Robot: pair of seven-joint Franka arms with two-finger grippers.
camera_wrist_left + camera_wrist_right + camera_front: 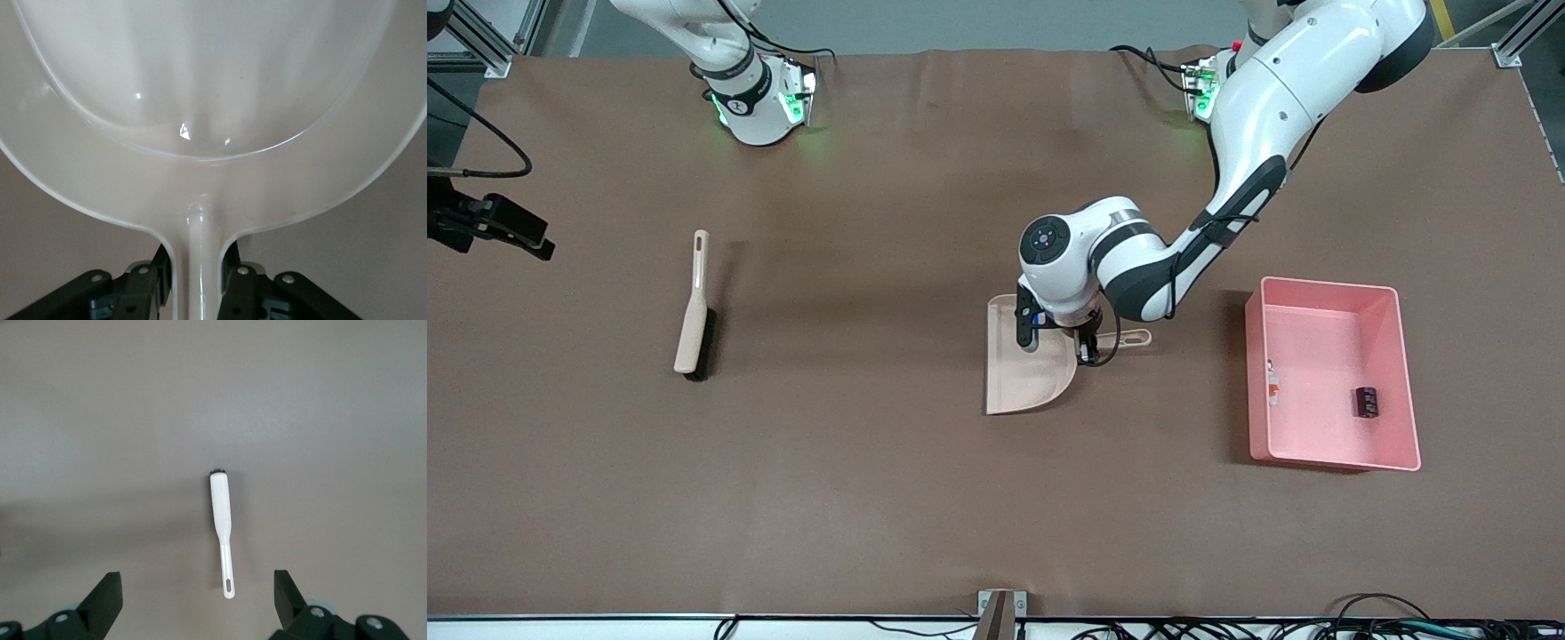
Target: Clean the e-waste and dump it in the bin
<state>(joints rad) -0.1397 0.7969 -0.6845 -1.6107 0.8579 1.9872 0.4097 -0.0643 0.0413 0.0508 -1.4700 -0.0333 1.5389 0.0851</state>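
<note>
Across the brown table in the front view, the left gripper sits low over the beige dustpan's handle near the middle. Both e-waste parts lie in the pink bin toward the left arm's end: the dark block and the white-grey piece. A brush lies toward the right arm's end.

Left wrist view: the fingers are closed on the dustpan handle; the pan looks empty.

Right wrist view: the right gripper waits, spread wide and holding nothing, high over the brush.

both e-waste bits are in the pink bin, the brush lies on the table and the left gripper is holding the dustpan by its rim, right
Not quite: the left gripper holds the dustpan by its handle, not its rim, as the left wrist view shows. The rest is right.
</note>
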